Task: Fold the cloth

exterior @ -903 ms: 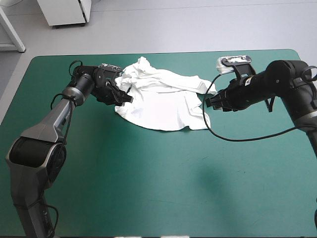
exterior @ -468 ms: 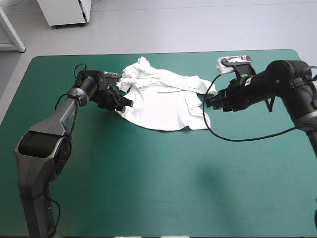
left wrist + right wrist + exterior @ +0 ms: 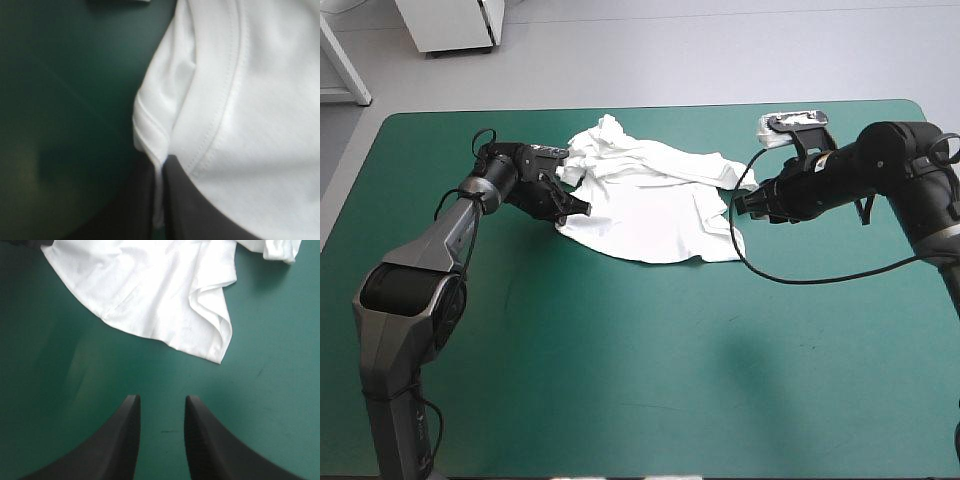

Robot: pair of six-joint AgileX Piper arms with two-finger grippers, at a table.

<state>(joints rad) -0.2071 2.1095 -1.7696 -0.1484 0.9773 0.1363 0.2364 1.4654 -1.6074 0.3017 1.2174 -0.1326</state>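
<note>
T-shirt (image 3: 650,215) lies crumpled and half spread on the far middle of the teal-green surface (image 3: 620,380), bunched toward the far edge and smoother toward the near side. The left tool (image 3: 575,205) is at its left edge, clenched on the hem. In the left wrist view a thin fold of stitched white cloth runs between the black fingers (image 3: 200,210). The right tool (image 3: 738,205) sits just off the shirt's right edge, released, with only bare cover between its fingers (image 3: 127,440). A loose corner of cloth lies ahead of it.

The left grip looks slim, just a narrow hem fold, so a firm pull might let it slip free. It may also have pinched more than one layer, which would drag the heap along rather than open it. With only one side held, a lift would likely swing the shirt and bunch it further. If the right tool clenches short of the edge, it would catch nothing.

Elsewhere the surface is plain, with rounded corners. Beyond its far edge are pale floor and a white cabinet (image 3: 450,25).
</note>
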